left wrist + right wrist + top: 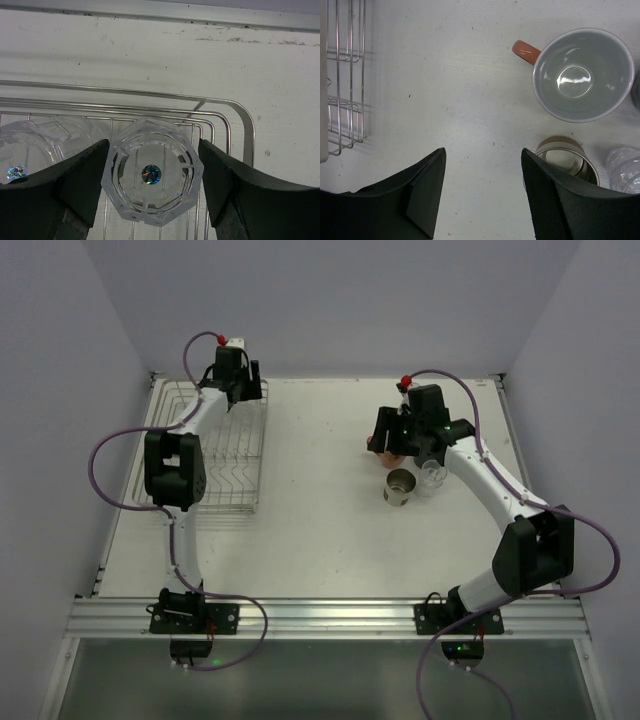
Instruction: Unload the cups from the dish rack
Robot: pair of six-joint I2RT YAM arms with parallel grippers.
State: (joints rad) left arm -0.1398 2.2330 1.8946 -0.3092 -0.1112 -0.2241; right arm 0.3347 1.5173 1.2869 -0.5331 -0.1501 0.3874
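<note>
The silver wire dish rack (232, 475) stands at the left of the table. My left gripper (240, 390) hangs over its far end. In the left wrist view the gripper (153, 145) is open, its jaws on either side of an upturned octagonal clear glass (152, 192) in the rack (235, 112). A second clear glass (40, 142) stands to its left. My right gripper (392, 435) is open and empty above the table (483, 151). Near it stand the salmon-pink mug (582, 75), the tan cup (567, 157) and a clear glass (625, 167). The dark green mug is not clearly visible.
The table's back wall runs just beyond the rack's far end (160, 12). In the top view the tan cup (400, 487) and a clear glass (433, 476) stand right of centre. The rack's corner shows at the left of the right wrist view (345, 75).
</note>
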